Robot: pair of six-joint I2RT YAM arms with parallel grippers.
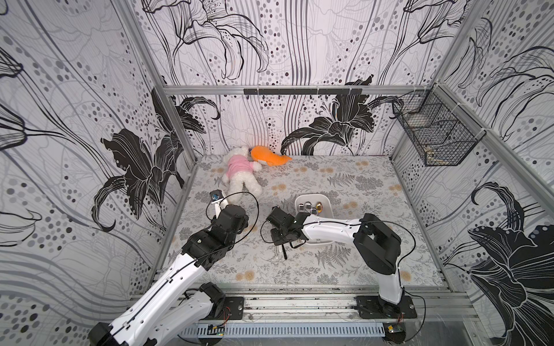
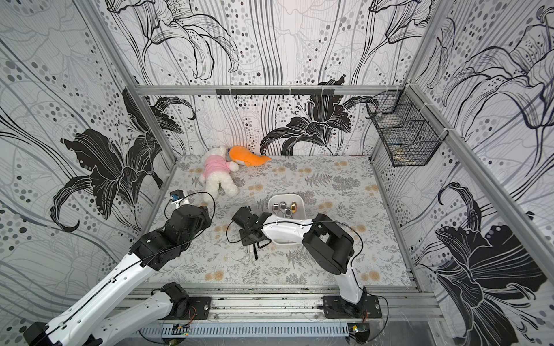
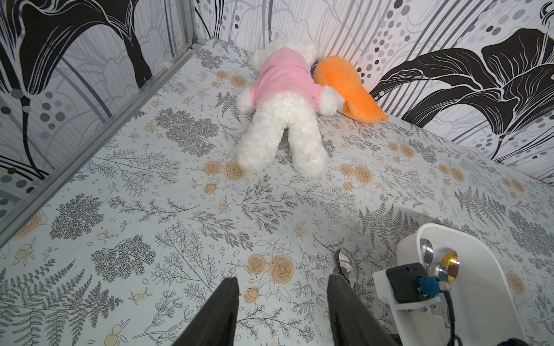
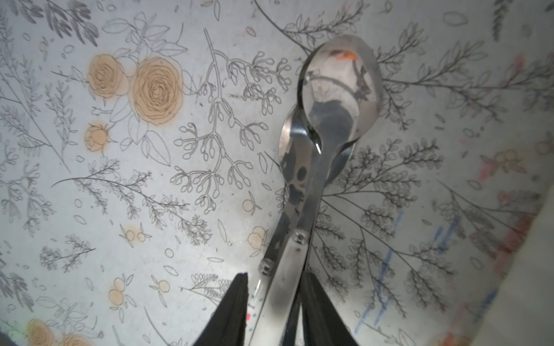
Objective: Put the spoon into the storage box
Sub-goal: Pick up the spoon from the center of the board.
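On the flowered tablecloth (image 4: 150,209), just beside the white storage box (image 1: 328,206), we see the spoon (image 4: 338,90) — mirror-polished steel, oval bowl, riveted handle — overlapping a second spoon (image 4: 293,161). Right gripper (image 4: 277,275) straddles its handle, jaws part-open with a gap on one side, not clamped. Left gripper (image 3: 283,278) part-open, holding nothing, above the cloth.

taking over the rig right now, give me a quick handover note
Left gripper: jaws open, empty, above the table.
Right gripper: jaws open astride the handles of two spoons lying overlapped on the table beside the box; no grip yet.
Done: four spoons lie in the box.
Left: grip, lift and box the two.
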